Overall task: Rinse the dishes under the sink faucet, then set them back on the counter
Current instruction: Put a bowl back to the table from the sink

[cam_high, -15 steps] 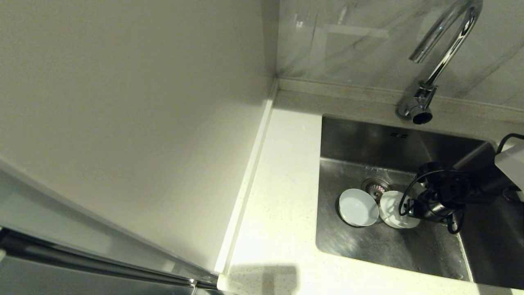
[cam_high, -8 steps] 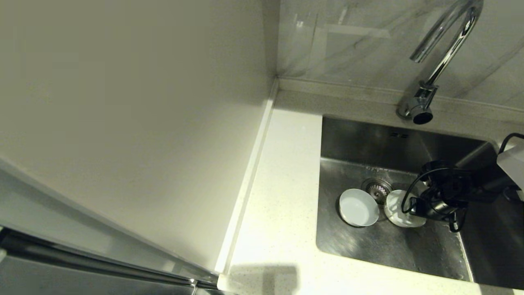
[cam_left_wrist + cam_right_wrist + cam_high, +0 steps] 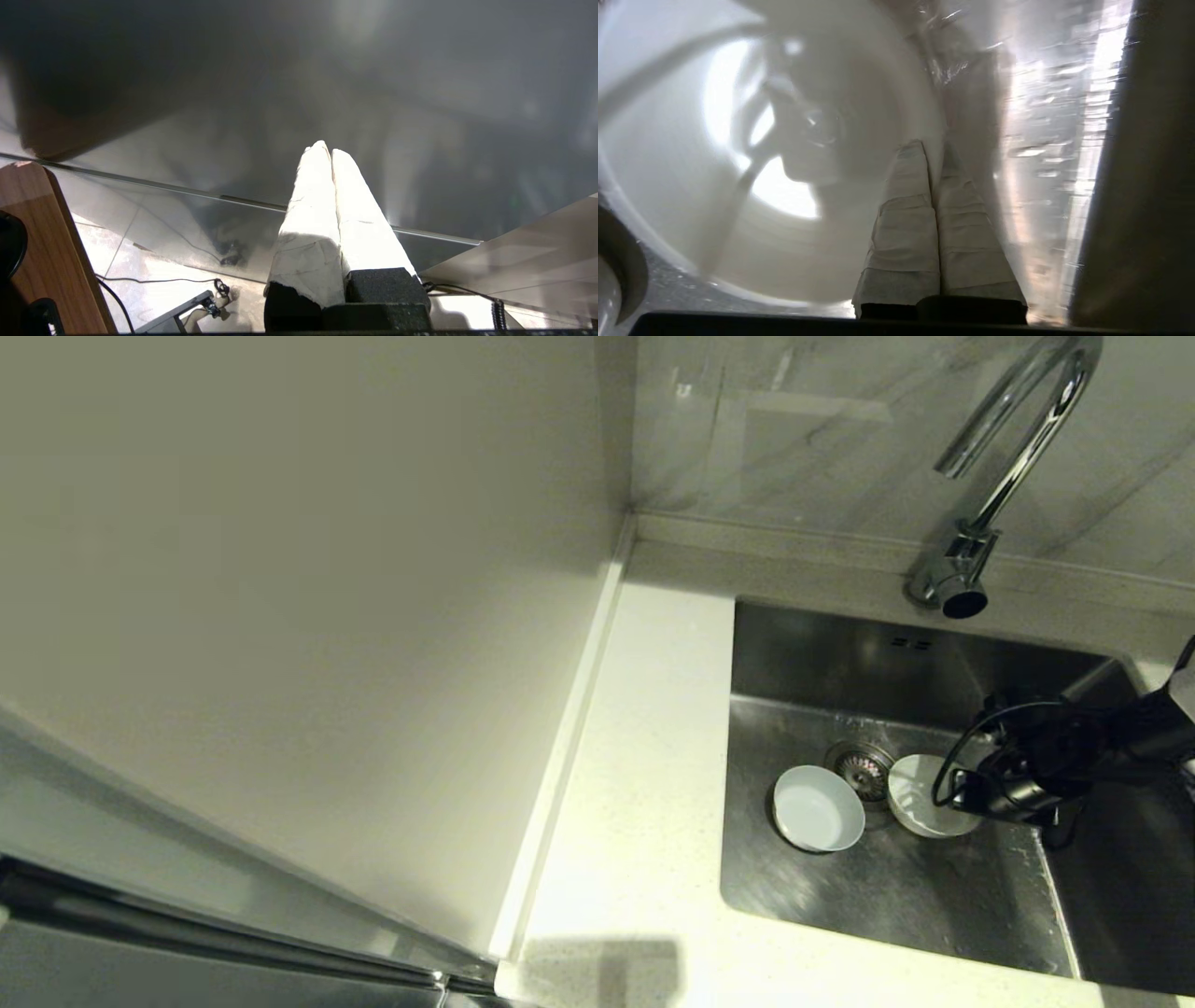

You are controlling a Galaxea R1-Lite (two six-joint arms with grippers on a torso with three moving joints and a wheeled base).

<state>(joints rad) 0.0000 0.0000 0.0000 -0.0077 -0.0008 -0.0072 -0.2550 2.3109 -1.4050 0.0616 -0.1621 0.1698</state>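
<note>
In the head view my right gripper reaches into the steel sink from the right and is shut on the right rim of the white bowl. That bowl sits tilted just right of the strainer drain. The right wrist view shows one of my right gripper's fingers inside the white bowl and the other outside it. The pale grey-blue bowl lies upright on the sink floor, left of the drain. The yellow bowl is out of view. The faucet arches above the back right. My left gripper hangs parked and shut, away from the sink.
The white speckled counter runs along the sink's left and front sides. A plain pale side panel rises to its left. Black cables loop round my right wrist inside the basin. Two overflow slots mark the sink's back wall.
My right gripper has drawn the white bowl to the right and toward the back of the sink, away from the grey-blue bowl it was touching. The grey-blue bowl has not moved.
</note>
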